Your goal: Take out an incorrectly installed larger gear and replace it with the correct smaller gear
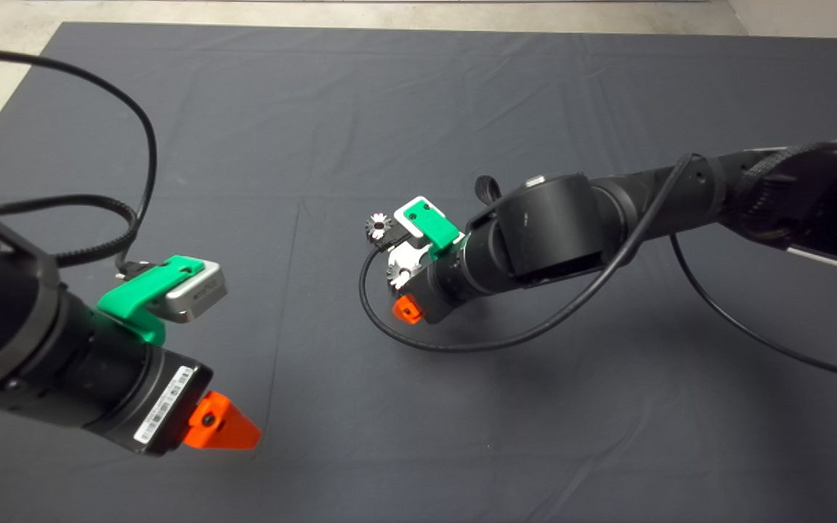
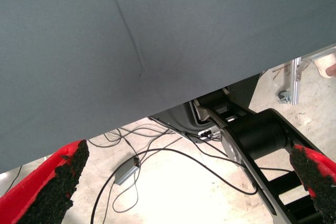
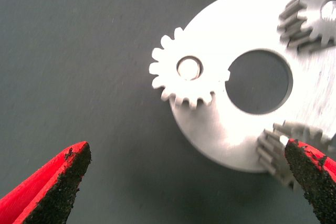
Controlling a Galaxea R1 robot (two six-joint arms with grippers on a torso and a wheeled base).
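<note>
Right gripper (image 3: 184, 182) spread wide above round steel plate (image 3: 236, 129) w/ three gears; steel gears look heavy, slick — grip across teeth. Left gripper (image 2: 184, 182) idle, also spread.

Both arms are matte black cylinders joined by rounded housings. The left arm (image 1: 19, 341) carries a white barcode label near its wrist, a green bracket holding a silver-grey camera block (image 1: 197, 294), and a ribbed black cable looping back toward the mat's left edge. The right arm (image 1: 578, 225) trails thin, smooth black cables and bears the same green bracket (image 1: 429, 221) on a pale mount. Each finger is orange-red plastic (image 1: 221, 423), one showing a dark screw, faced with coarse black pads (image 3: 310, 174).
</note>
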